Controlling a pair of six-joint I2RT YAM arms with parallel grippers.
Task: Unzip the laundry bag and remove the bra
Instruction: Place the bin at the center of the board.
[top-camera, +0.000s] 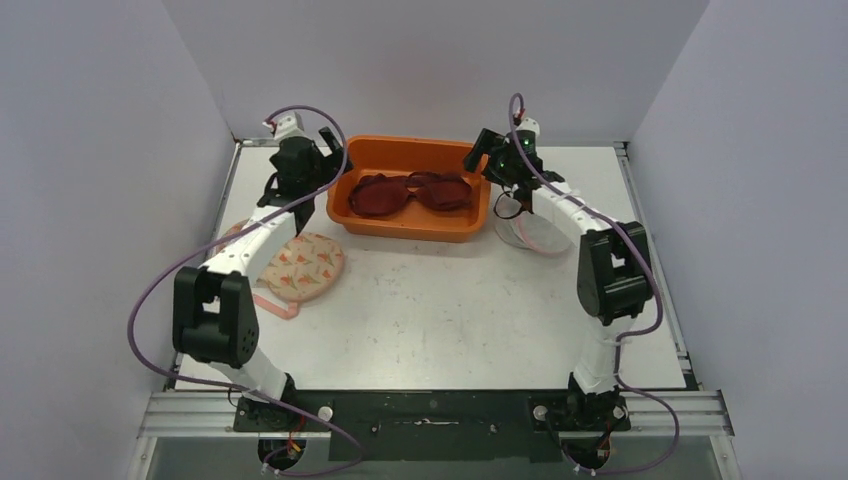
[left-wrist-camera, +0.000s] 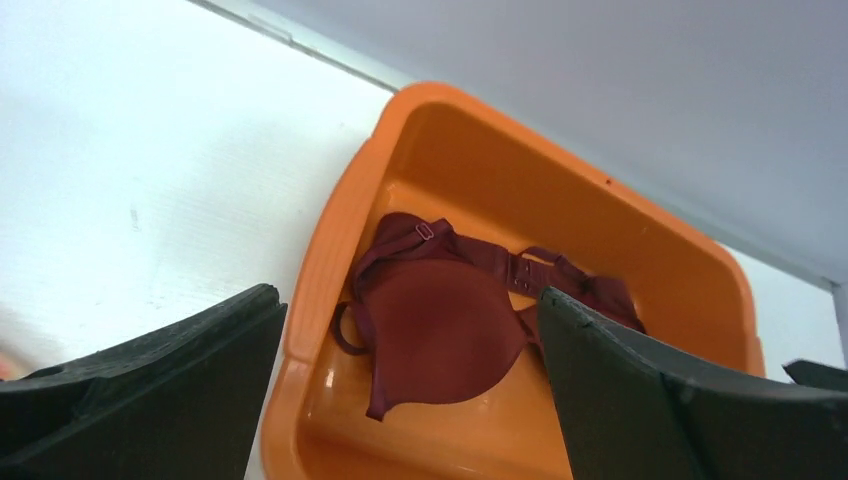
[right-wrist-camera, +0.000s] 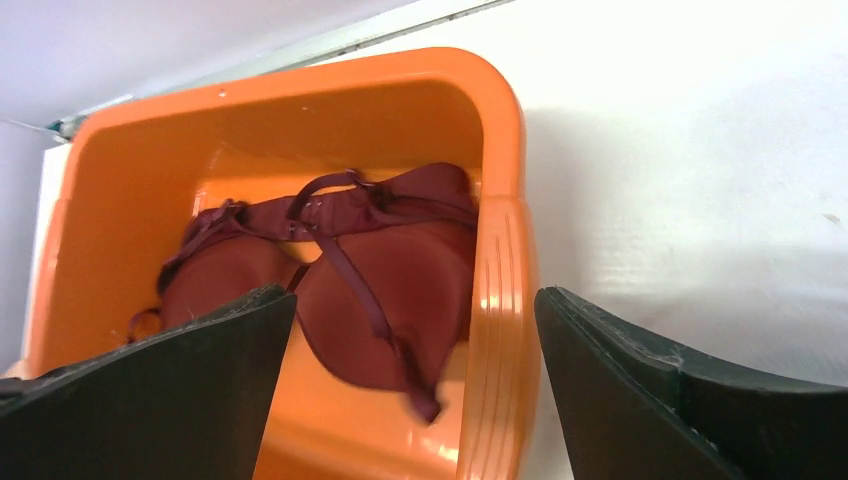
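A maroon bra lies spread out inside an orange tub at the back of the table. My left gripper hangs above the tub's left end, open and empty. In the left wrist view, one cup of the bra shows between the left gripper's fingers. My right gripper hangs over the tub's right end, also open and empty. Its wrist view shows the bra and the tub's rim below the right gripper. A round floral pouch and a pale mesh piece lie on the table. I cannot tell which is the laundry bag.
The floral pouch has a pink strap and lies partly under my left arm. The pale mesh piece lies right of the tub, under my right forearm. White walls close in the table on three sides.
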